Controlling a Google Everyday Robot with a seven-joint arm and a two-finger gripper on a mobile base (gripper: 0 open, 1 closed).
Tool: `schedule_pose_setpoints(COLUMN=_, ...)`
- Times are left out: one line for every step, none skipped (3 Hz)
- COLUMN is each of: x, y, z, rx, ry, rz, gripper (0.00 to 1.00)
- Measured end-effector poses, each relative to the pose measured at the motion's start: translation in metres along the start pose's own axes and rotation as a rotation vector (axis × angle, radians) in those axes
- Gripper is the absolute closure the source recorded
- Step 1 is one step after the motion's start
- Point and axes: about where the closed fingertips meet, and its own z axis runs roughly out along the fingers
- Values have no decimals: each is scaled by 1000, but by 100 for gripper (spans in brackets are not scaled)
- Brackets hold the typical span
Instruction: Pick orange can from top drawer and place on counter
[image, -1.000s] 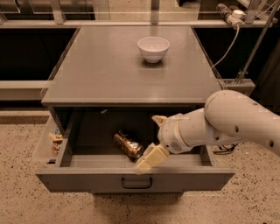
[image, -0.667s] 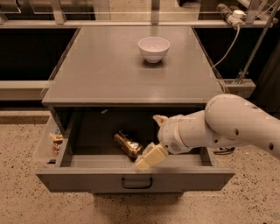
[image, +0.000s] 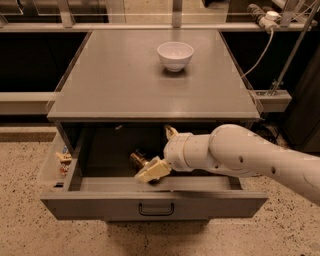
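Observation:
The orange can (image: 138, 159) lies on its side in the dark inside of the open top drawer (image: 100, 204), left of centre. My gripper (image: 161, 151) reaches into the drawer from the right and is open. Its lower finger (image: 152, 171) sits just in front of the can and hides the can's right part. Its upper finger (image: 170, 131) is nearer the drawer's back. The counter (image: 125, 85) is the grey top above the drawer.
A white bowl (image: 175, 54) stands at the back middle of the counter. A small side ledge with small coloured items (image: 63, 158) sits left of the drawer. Cables and a rail (image: 265, 20) are at the back right. The drawer handle (image: 155, 209) faces the speckled floor.
My gripper has moved left inside the drawer, toward the can; its lower finger now reaches the can. The can, drawer and bowl have not moved.

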Motion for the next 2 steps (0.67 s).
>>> schedule_pose_setpoints(x=-1, y=-1, z=1, rx=4, ry=-1, rz=0, gripper=0)
schedule_pose_setpoints(x=9, y=-4, z=11, rx=17, ry=8, rz=30, gripper=0)
